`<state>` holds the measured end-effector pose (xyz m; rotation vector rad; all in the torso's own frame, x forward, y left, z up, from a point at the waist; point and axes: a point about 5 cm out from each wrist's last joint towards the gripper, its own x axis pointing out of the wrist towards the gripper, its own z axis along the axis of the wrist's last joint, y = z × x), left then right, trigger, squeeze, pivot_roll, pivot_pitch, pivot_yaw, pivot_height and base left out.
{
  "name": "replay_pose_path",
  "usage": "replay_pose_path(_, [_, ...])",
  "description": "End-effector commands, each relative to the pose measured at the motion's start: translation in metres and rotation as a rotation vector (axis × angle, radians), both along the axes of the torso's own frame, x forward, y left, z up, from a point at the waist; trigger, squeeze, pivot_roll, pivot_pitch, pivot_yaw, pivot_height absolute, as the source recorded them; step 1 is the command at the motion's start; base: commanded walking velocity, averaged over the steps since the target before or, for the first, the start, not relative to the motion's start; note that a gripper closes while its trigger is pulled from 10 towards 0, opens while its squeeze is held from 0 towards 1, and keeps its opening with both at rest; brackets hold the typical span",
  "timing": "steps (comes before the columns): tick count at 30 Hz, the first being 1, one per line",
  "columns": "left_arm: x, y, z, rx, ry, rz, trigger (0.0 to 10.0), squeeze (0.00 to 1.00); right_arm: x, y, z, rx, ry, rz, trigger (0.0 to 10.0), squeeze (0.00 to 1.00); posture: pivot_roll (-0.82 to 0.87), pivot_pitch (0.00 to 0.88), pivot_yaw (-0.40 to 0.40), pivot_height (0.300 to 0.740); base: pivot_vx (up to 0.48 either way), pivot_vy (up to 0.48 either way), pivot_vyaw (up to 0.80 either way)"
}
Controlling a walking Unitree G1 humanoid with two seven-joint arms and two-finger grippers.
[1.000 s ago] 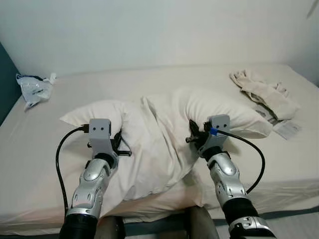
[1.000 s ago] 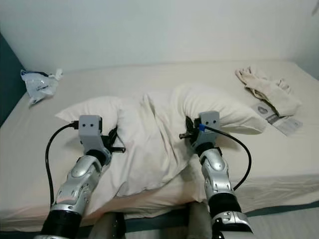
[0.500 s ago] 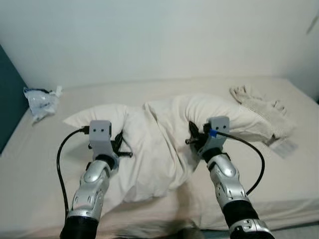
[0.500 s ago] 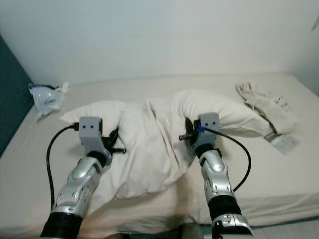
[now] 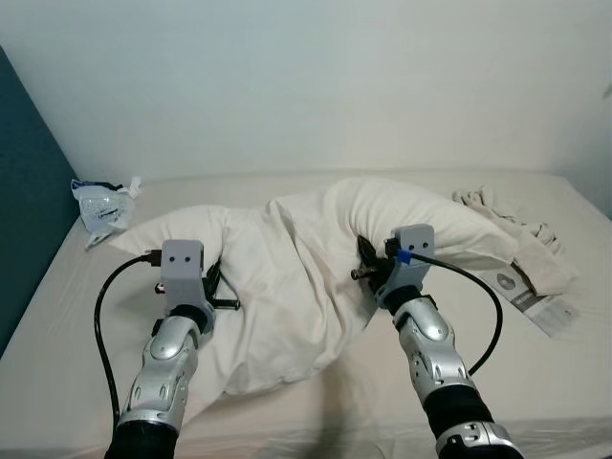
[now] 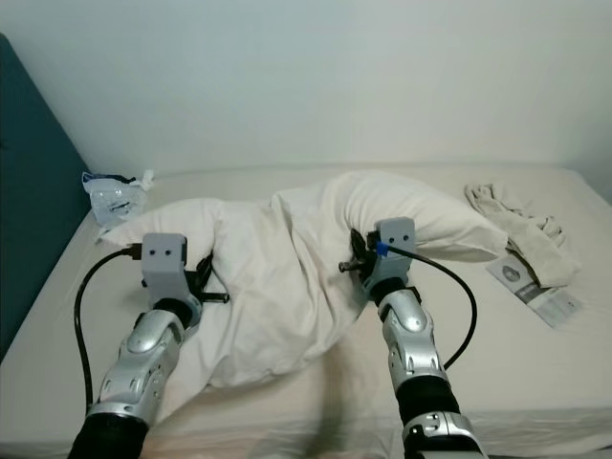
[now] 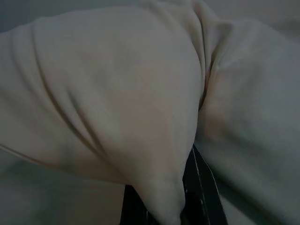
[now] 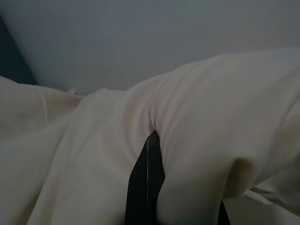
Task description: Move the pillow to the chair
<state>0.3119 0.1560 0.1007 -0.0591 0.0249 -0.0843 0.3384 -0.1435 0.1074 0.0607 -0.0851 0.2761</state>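
Cream pillow [image 5: 287,268] gripped from both ends above the bed [image 5: 593,344].

The pillow is held over the middle of the bed, sagging between the two grippers. The left gripper [image 5: 212,287] is pinched together on a fold at one end of the pillow, and the right gripper [image 5: 368,270] is clamped on the fabric at the other end. A plastic bag [image 5: 103,206] is seen at the bed's far left corner; a crumpled cloth [image 5: 521,239] and a leaflet [image 5: 534,298] are lying at its right side.

Cream pillow [image 5: 287,258]; beige bed [image 5: 535,373]; teal headboard [image 5: 24,201]; white wall [image 5: 306,86].
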Motion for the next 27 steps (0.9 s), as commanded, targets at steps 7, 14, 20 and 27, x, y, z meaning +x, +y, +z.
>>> replay_pose_path(7, [0.0, 0.0, -0.001, 0.024, -0.021, -0.014, 10.0, 0.0, -0.004, 0.003, -0.005, 0.0, 0.008, 0.03, 10.0, 0.0, -0.05, 0.028, 0.0, 0.74, 0.0, 0.0, 0.0])
replay_pose_path(14, [-0.003, 0.001, -0.011, 0.039, 0.006, -0.029, 10.0, 0.0, -0.007, 0.002, -0.017, -0.022, 0.062, 0.023, 10.0, 0.0, -0.05, 0.028, -0.004, 0.74, 0.0, 0.0, 0.0])
replay_pose_path(20, [-0.006, -0.001, -0.026, 0.061, 0.054, -0.056, 10.0, 0.0, -0.013, -0.001, -0.033, -0.049, 0.127, 0.005, 10.0, 0.0, -0.04, 0.021, -0.005, 0.74, 0.0, 0.0, 0.0])
replay_pose_path(27, [-0.013, 0.009, -0.056, 0.125, 0.177, -0.038, 10.0, 0.0, -0.025, -0.004, -0.062, -0.105, 0.248, -0.012, 10.0, 0.0, -0.04, 0.011, 0.001, 0.74, 0.0, 0.0, 0.0])
